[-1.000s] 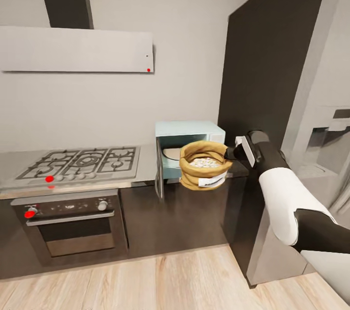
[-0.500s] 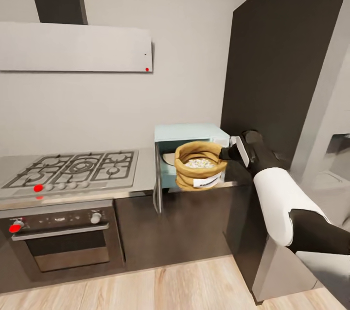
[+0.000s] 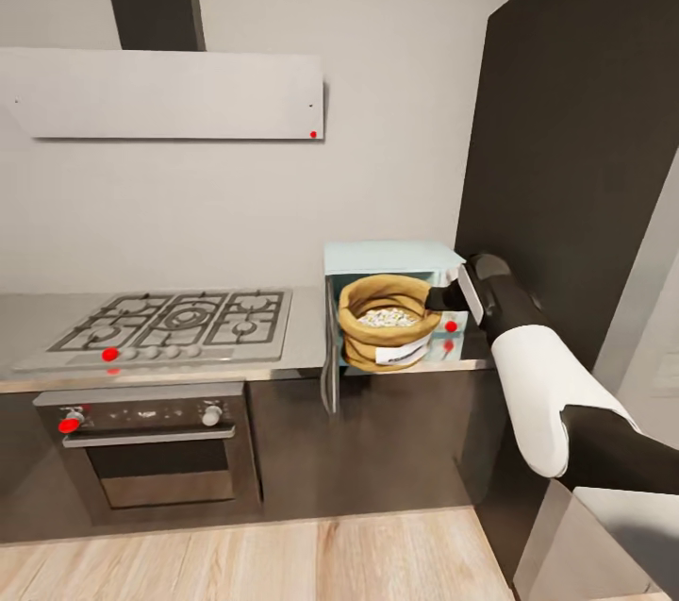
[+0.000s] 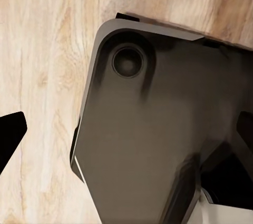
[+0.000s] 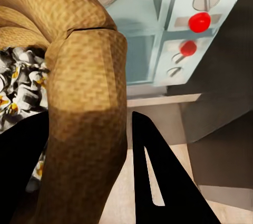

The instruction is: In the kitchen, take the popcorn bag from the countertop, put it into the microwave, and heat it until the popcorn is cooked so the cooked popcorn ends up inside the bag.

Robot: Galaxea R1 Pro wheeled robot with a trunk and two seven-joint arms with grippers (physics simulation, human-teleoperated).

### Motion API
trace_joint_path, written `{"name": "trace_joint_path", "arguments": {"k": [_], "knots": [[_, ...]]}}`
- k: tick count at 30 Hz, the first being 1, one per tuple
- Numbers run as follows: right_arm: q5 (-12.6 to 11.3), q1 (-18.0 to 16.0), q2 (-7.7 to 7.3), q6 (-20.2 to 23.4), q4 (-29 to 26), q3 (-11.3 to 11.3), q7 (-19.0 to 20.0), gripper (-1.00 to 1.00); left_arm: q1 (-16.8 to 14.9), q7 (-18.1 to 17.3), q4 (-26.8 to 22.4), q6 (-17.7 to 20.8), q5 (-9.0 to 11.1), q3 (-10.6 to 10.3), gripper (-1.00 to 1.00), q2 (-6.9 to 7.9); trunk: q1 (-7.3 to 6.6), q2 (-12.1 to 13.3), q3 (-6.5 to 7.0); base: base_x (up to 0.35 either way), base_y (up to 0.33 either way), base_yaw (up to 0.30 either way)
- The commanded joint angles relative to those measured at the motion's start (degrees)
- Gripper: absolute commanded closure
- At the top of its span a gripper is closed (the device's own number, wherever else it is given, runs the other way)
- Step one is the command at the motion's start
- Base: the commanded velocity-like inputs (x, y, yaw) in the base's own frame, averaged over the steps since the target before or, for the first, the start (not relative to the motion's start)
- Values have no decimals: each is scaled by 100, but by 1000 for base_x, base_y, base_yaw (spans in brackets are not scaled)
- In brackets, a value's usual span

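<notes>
Halfway-ish: right gripper [image 3: 439,299] fingers pinch the popcorn bag [image 3: 387,323] rim at the open microwave [image 3: 393,261] mouth (placing, closing, heating remain).

White forearm shell [image 3: 538,384], black elbow (glossy), dark grey base plate [image 4: 158,145]

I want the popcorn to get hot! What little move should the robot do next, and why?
Probably push the bag straight on into the microwave. The right gripper holds its rim, the door hangs open, and the bag sits at the opening, not clearly inside.
</notes>
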Motion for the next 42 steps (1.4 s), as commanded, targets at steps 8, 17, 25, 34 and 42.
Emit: {"name": "trace_joint_path", "arguments": {"k": [8,17,25,34,42], "knots": [[62,-4,-54,19,-16,-21,50,100,2,0,-5,-6,4,42,-100,-6,1,-5,-7,0,0,2],[17,-4,-77,19,76,-13,17,100,2,0,-5,-6,4,42,-100,0,1,-5,-7,0,0,0],[18,-4,-85,19,182,-17,8,100,2,0,-4,-6,4,42,-100,1,1,-5,-7,76,0,0],[17,-4,-90,19,290,-16,-147,100,2,0,-4,-6,4,42,-100,1,1,-5,-7,242,0,0],[31,-4,-184,19,811,-22,-152,100,2,0,-6,-6,4,42,-100,1,1,-5,-7,29,0,0]]}}
